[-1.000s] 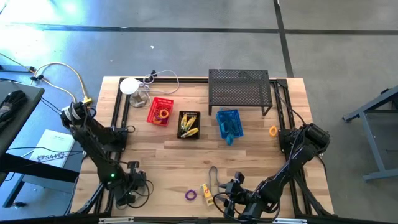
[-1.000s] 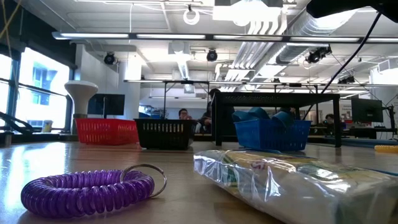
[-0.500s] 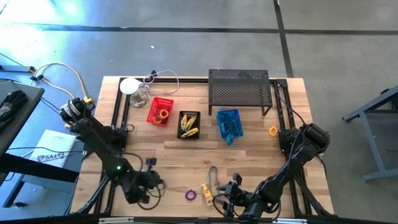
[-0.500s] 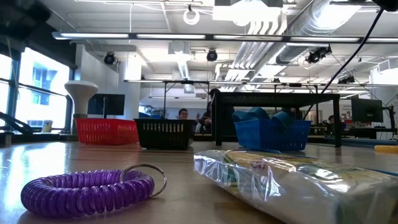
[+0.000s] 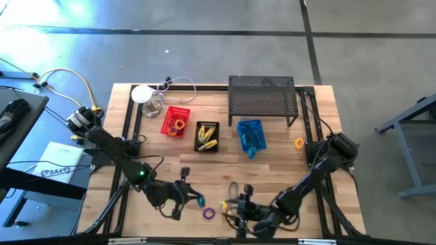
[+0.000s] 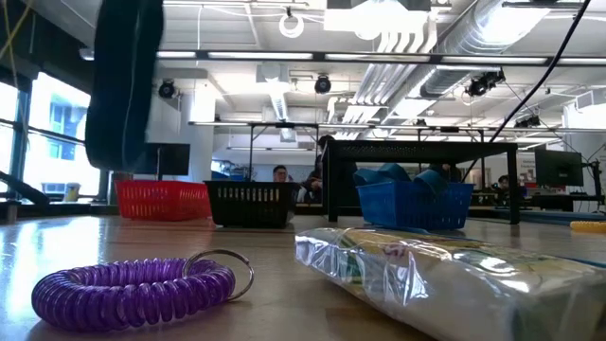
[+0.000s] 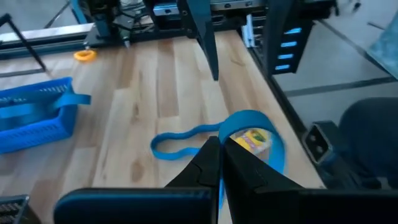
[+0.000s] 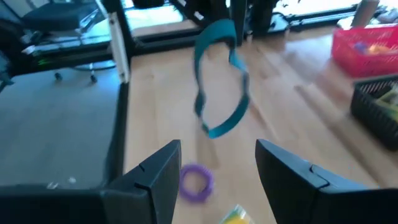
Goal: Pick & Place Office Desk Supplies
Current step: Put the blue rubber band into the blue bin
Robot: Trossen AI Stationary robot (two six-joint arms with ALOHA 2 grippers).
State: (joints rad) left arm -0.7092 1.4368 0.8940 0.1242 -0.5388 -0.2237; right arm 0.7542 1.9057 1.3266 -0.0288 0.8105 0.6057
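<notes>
The left pincer (image 5: 193, 198), its fingers pinched together, holds a thin teal band loop (image 7: 249, 134) that hangs limp and bent out of round; from the right wrist view the same loop (image 8: 221, 84) dangles clear above the worktop (image 5: 272, 167). It sits over the near edge of the worktop, just left of a purple coiled ring (image 5: 209, 213) with a metal key ring on it, which lies flat on the wood. Right of that ring lies a yellow packet in clear wrap (image 6: 445, 275), and the right pincer (image 5: 240, 212) hovers by it, its fingers spread apart with nothing between them.

Farther back stand a red basket (image 5: 176, 122), a black basket (image 5: 207, 136) and a blue basket (image 5: 249, 136) in a row, with a black mesh shelf (image 5: 263, 96) behind the blue one. The bare wood between the baskets and the near items is open. An orange ring (image 5: 299, 143) lies near the right edge.
</notes>
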